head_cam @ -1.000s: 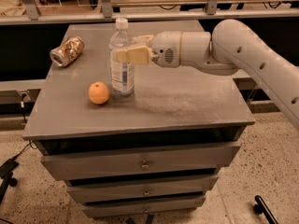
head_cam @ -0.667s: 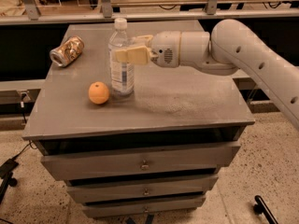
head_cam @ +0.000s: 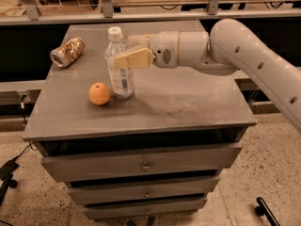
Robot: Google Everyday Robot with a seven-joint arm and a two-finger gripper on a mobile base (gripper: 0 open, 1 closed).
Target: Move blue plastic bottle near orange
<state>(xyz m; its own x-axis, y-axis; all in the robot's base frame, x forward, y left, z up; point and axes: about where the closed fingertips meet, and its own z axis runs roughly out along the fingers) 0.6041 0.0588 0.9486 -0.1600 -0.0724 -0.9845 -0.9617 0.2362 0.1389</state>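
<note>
The blue plastic bottle (head_cam: 120, 65), clear with a white cap and a pale label, stands upright on the grey cabinet top (head_cam: 188, 98). The orange (head_cam: 99, 93) lies just left of the bottle's base, almost touching it. My gripper (head_cam: 128, 51) reaches in from the right at the bottle's upper half. One tan finger (head_cam: 134, 59) crosses in front of the bottle and the other sits behind it. The gripper is open around the bottle.
A crushed gold-brown can (head_cam: 67, 52) lies on its side at the cabinet top's back left. My white arm (head_cam: 244, 51) spans the right side above the top. The cabinet has drawers below; a dark shelf gap runs behind it.
</note>
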